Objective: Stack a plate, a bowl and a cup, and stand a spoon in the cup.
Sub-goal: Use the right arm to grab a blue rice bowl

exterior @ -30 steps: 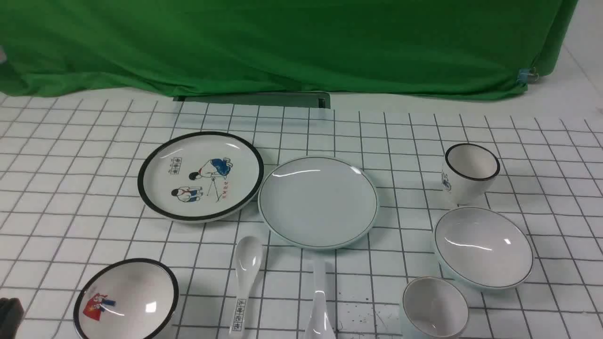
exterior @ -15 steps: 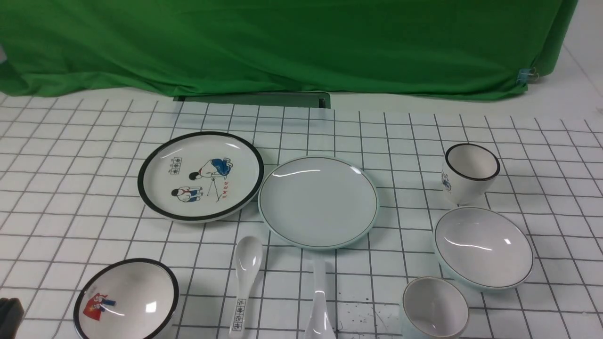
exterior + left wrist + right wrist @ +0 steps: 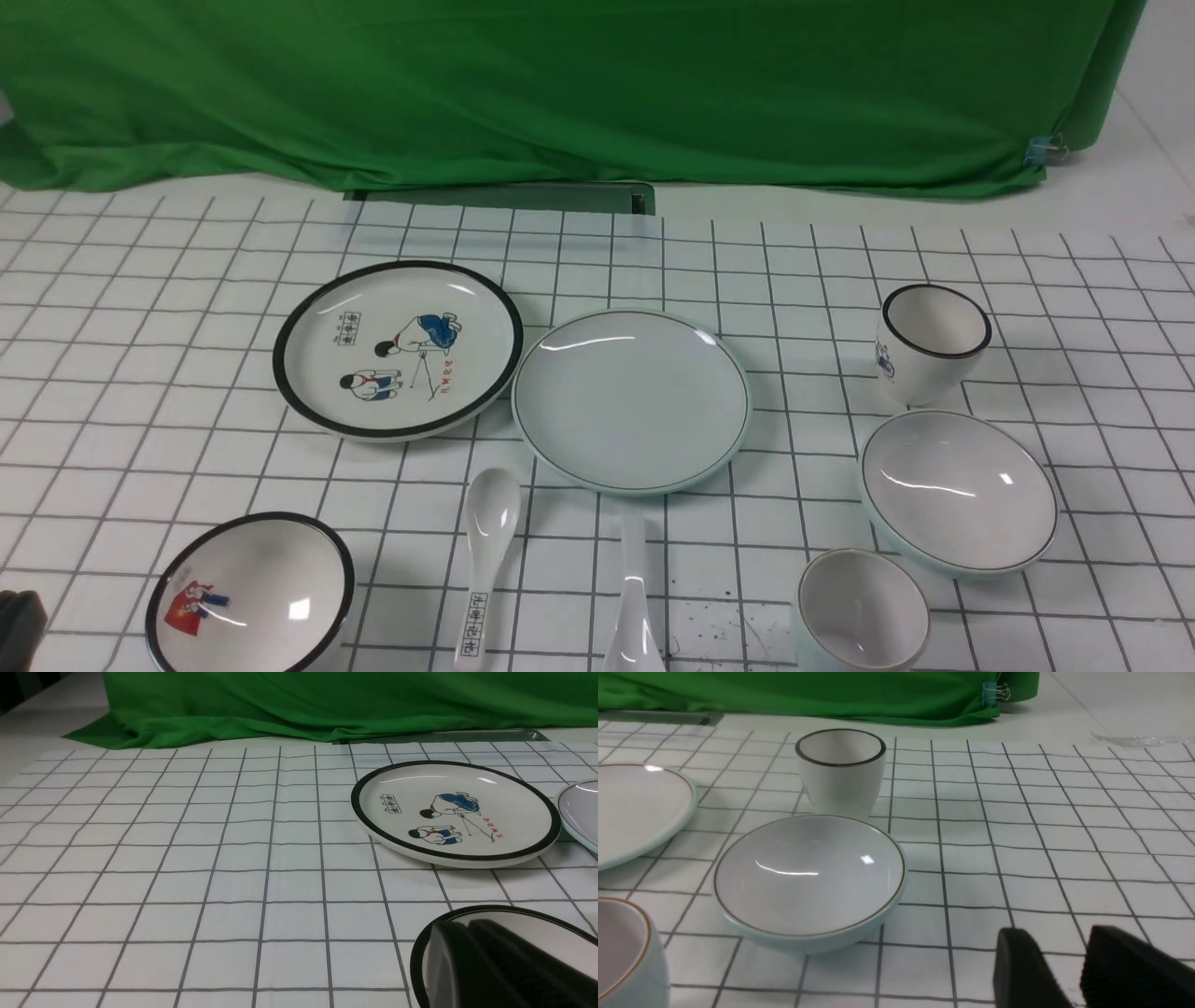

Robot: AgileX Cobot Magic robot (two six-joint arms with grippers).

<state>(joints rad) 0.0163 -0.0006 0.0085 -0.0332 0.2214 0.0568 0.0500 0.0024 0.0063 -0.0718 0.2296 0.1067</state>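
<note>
plate [image 3: 630, 401]: middle of the tabletop [image 3: 140, 373]
bowl [image 3: 957, 490]: right of the plate, apart
cup [image 3: 861, 611]: just before the bowl, leftward
spoon [image 3: 633, 607]: just before the plate, handle toward it

Upper left in the front view, the checked cloth [image 3: 140, 280] lies bare, so there is lots of room to pass. Upper right is bare too, behind the black-rimmed cup [image 3: 934, 341]. The middle is crowded: the cartoon plate [image 3: 397, 350] and the plain plate [image 3: 630, 401] sit rim to rim, no gap showing. On the right, the black-rimmed cup, the bowl [image 3: 959, 490] and the small cup [image 3: 861, 611] stand close, with thin gaps. Low down, the lettered spoon [image 3: 485, 560] and the plain spoon [image 3: 633, 597] lie near each other. The cartoon bowl [image 3: 250, 597] blocks the lower left corner.
</note>
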